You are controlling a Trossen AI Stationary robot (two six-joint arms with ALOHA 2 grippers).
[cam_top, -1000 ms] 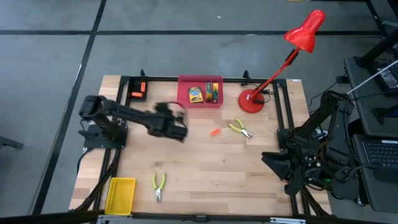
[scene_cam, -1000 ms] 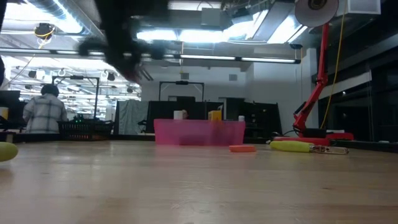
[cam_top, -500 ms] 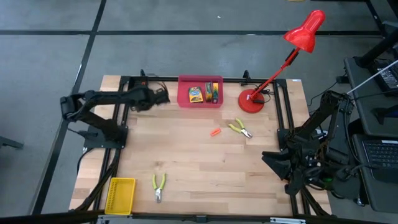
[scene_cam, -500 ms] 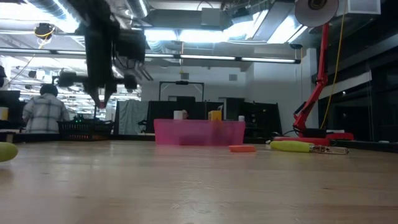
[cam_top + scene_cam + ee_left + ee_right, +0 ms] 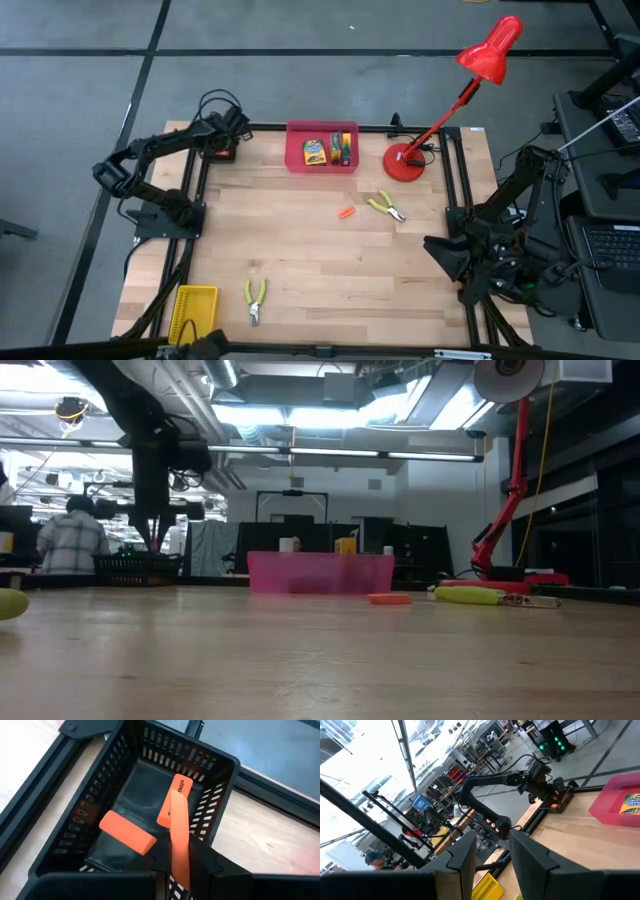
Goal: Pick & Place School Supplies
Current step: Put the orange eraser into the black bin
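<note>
My left gripper hangs over the black slotted basket at the table's far left corner, shut on a short orange stick. Two more orange sticks lie inside the basket. Another orange stick lies flat on the table's middle. Yellow-and-green crayon boxes sit in the pink tray. My right gripper is open, raised above the table's right side. My left gripper pinches the orange stick between its two fingers, which lie along its lower part. The fingers point down from above. The stick is lifted clear over the basket's open top, its free end sticking out beyond the fingertips.
Green-handled pliers lie right of centre, and another pair near the front edge. A yellow basket sits at the near left corner. A red desk lamp stands at the far right. A black frame rail borders the far edge.
My left arm has swung from the table's middle toward the far left corner, carrying the orange stick. Its gripper now points down above the black basket. The right arm has kept still.
</note>
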